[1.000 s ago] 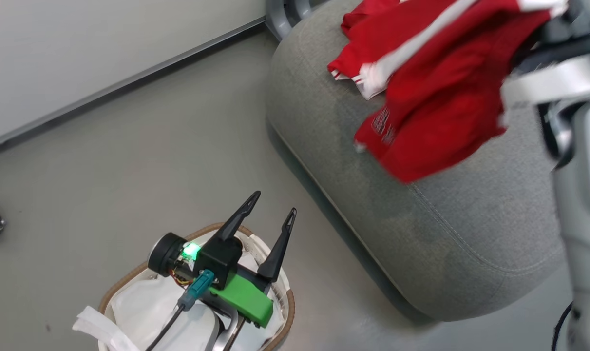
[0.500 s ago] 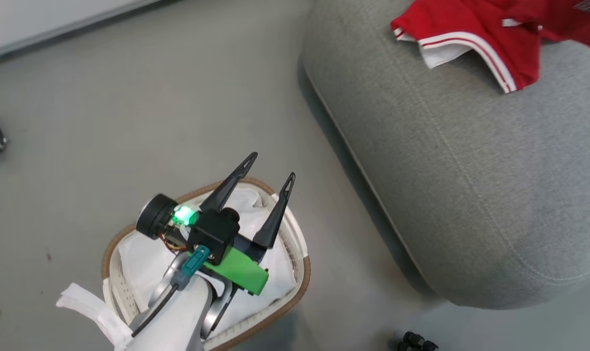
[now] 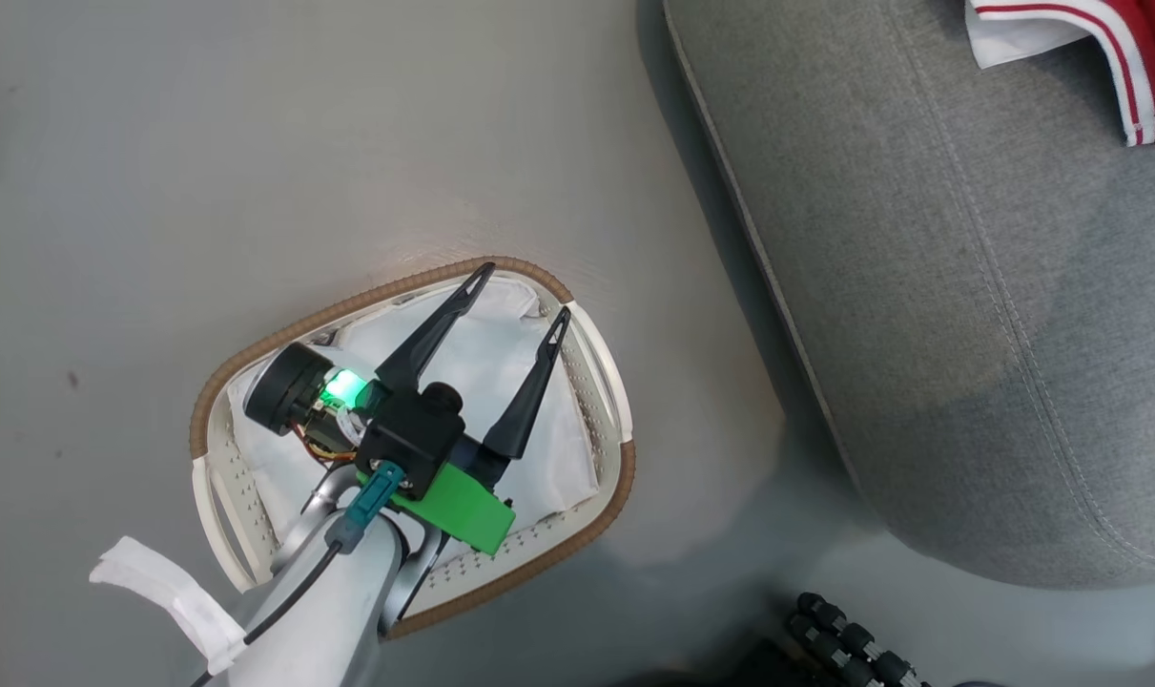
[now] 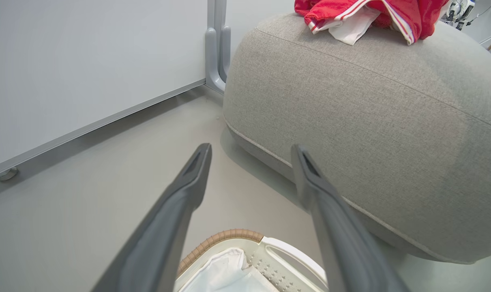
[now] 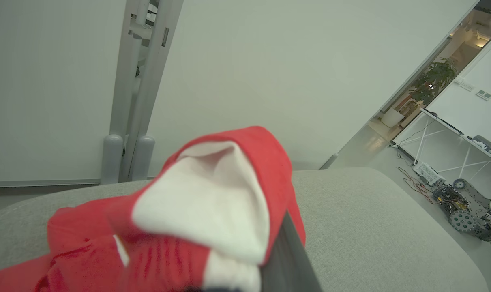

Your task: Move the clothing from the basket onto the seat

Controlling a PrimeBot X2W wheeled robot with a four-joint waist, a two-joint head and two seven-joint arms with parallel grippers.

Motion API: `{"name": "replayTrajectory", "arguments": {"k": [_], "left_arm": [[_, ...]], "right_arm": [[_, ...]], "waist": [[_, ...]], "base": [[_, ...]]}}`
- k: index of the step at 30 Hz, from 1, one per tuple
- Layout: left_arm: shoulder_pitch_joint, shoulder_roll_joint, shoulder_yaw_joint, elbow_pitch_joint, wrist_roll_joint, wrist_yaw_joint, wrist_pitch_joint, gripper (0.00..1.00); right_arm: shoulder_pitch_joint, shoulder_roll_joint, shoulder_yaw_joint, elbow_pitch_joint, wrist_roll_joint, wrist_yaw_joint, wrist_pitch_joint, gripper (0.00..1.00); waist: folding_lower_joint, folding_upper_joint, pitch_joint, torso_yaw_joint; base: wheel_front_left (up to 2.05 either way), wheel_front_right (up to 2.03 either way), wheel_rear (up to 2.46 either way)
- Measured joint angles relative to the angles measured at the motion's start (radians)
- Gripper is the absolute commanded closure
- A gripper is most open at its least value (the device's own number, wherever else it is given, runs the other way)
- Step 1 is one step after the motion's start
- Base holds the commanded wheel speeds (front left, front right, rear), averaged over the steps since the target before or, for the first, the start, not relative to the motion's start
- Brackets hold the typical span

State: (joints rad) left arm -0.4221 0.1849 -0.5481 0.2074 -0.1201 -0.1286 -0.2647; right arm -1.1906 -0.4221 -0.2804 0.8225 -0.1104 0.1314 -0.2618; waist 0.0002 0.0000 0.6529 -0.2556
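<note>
Red clothing point(image 5: 229, 190) drapes the right gripper point(image 5: 286, 247) above the seat point(image 5: 371, 231).

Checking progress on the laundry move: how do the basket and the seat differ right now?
The basket is small, white perforated plastic with a brown woven rim; the seat is far larger, grey woven fabric. The basket shows white liner, no red; the seat bears the red clothing. Both stand on the grey floor.
</note>
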Motion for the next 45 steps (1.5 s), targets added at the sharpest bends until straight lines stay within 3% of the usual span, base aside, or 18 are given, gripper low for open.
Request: {"name": "replayTrajectory", "arguments": {"k": [7, 8, 11, 12, 13, 32, 45], "left_arm": [[0.002, 0.009, 0.001, 0.005, 0.007, 0.000, 0.000, 0.00], [0.004, 0.010, 0.000, 0.007, 0.007, 0.000, 0.000, 0.00], [0.008, 0.009, -0.002, 0.009, 0.007, 0.000, 0.000, 0.00], [0.010, 0.009, -0.002, 0.009, 0.007, 0.000, 0.000, 0.00], [0.013, 0.009, -0.002, 0.010, 0.006, 0.000, 0.000, 0.00], [0.091, -0.045, 0.037, 0.027, -0.041, 0.000, 0.000, 0.00], [0.174, -0.100, 0.154, 0.030, -0.066, 0.000, 0.000, 0.00]], "right_arm": [[0.108, 0.070, -0.011, 0.002, -0.032, 0.000, 0.000, 1.00], [0.119, 0.072, -0.009, 0.002, -0.041, 0.000, 0.000, 0.93], [0.154, 0.089, -0.010, -0.008, -0.042, 0.000, 0.000, 0.40], [0.164, 0.097, -0.010, -0.020, -0.040, 0.000, 0.000, 0.06], [0.176, 0.105, -0.006, -0.032, -0.038, 0.000, 0.000, 0.00], [0.478, 0.170, 0.146, -0.193, 0.087, 0.000, 0.000, 0.00], [0.486, 0.181, 0.237, -0.216, 0.126, 0.000, -0.001, 0.00]], "waist": [[-0.0001, 0.0000, 0.024, 0.001], [0.0000, 0.0000, 0.020, -0.001], [-0.0001, 0.0000, 0.004, -0.008], [-0.0001, 0.0000, -0.002, -0.011], [-0.0001, 0.0000, -0.009, -0.014], [-0.0002, 0.0000, -0.223, -0.057], [-0.0002, 0.0000, -0.387, 0.029]], "base": [[0.00, 0.00, 0.00], [0.00, 0.00, 0.00], [0.00, 0.00, 0.00], [0.00, 0.00, 0.00], [0.00, 0.00, 0.00], [0.00, 0.00, 0.00], [0.00, 0.00, 0.00]]}}
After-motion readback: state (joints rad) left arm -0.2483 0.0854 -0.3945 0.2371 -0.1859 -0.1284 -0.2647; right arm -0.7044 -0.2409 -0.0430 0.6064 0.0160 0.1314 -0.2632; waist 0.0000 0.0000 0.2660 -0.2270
